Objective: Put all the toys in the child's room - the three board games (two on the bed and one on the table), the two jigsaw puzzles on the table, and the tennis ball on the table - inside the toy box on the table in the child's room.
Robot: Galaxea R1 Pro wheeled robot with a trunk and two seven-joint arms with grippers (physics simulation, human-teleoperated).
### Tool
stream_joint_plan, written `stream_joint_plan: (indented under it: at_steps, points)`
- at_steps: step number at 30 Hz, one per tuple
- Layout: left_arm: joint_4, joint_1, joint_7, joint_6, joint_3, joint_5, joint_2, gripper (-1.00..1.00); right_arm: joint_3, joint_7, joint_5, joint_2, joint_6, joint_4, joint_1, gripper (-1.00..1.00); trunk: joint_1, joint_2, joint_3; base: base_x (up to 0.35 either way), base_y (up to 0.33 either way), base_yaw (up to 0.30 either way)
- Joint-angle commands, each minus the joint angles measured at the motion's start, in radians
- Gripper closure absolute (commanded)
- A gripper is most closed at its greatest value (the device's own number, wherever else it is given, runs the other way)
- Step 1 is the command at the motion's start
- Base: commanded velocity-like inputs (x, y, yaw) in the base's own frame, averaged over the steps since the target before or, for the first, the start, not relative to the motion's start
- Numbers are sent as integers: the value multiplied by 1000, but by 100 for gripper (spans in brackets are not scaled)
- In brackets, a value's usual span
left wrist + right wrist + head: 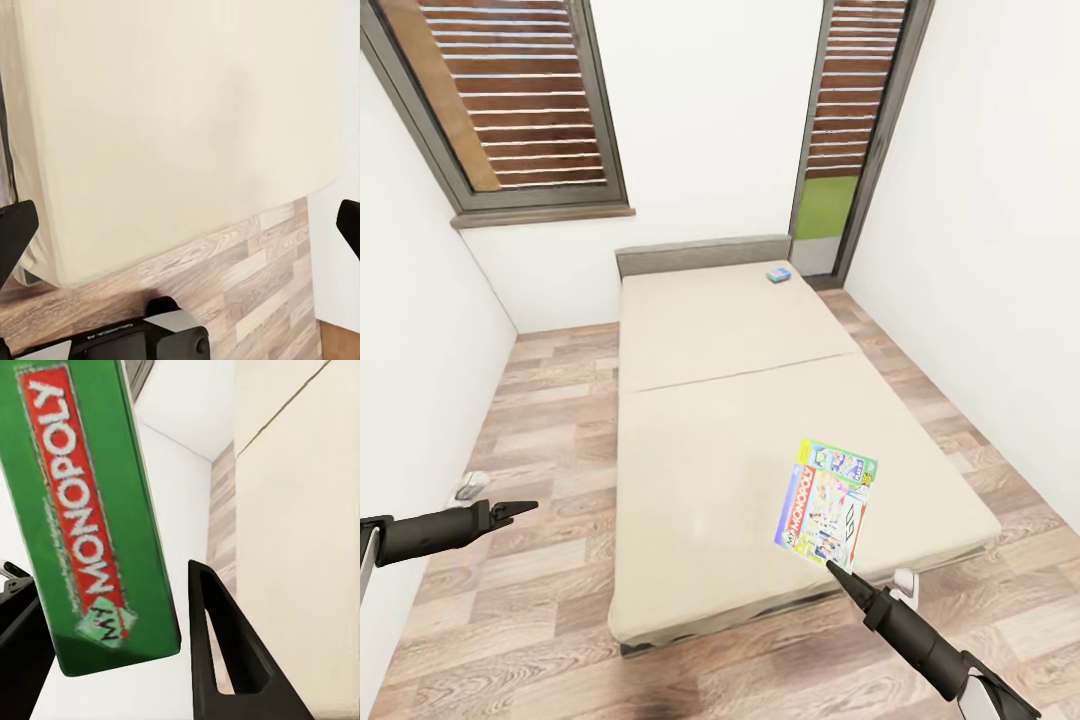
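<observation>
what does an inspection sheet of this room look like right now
surface: cream bed, two sections split by a seam.
job's things: green Monopoly game box tilted above the near section; small blue game box lies by the grey headboard.
clutter: nothing seen.
grippers: right gripper shut on the Monopoly box's lower edge; left gripper over the floor, fingers apart, holding nothing.
cables: nothing seen.
surroundings: wood plank floor, white walls, slatted windows.
</observation>
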State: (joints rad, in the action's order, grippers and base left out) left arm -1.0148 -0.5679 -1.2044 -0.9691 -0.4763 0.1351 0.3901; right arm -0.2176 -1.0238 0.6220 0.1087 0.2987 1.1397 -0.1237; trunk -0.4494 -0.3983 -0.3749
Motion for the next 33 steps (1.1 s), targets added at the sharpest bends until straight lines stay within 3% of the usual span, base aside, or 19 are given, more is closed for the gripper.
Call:
stream_joint_plan:
  at_steps: [1, 7, 10, 16, 18, 24, 33]
  points:
    - [-1, -1, -10, -8, -2, 11, -1, -100, 0, 0, 7, 0, 9, 0, -1, 100, -1, -2, 0, 0, 0, 48]
    - [-1, -1, -10, -8, -2, 11, -1, -100, 0, 25, 7, 0, 8, 9, -1, 100, -1, -2, 10, 0, 0, 67]
    - [-1, -1, -10, -8, -2, 11, -1, -100, -1, 79, 7, 0, 8, 22, 0, 100, -1, -2, 15, 0, 0, 32]
    - [-1, -1, -10, -7, -2, 11, -1, -100, 7, 340, -8, -3, 11, 123, 2, 100, -1, -2, 25, 0, 0, 4]
    - [-1, -1, -9, -7, -2, 11, -1, -100, 14, 454, -46, -9, 14, 173, 2, 100, -1, -2, 28, 0, 0, 1]
    - [-1, -1, -10, -7, -2, 11, -1, -100, 41, 625, -167, -18, 21, 227, 3, 100, -1, -2, 38, 0, 0, 0]
    - [-1, -1, -10, -6, -2, 11, -1, -100, 49, 720, -187, -20, 22, 235, 3, 100, -1, -2, 53, 0, 0, 0]
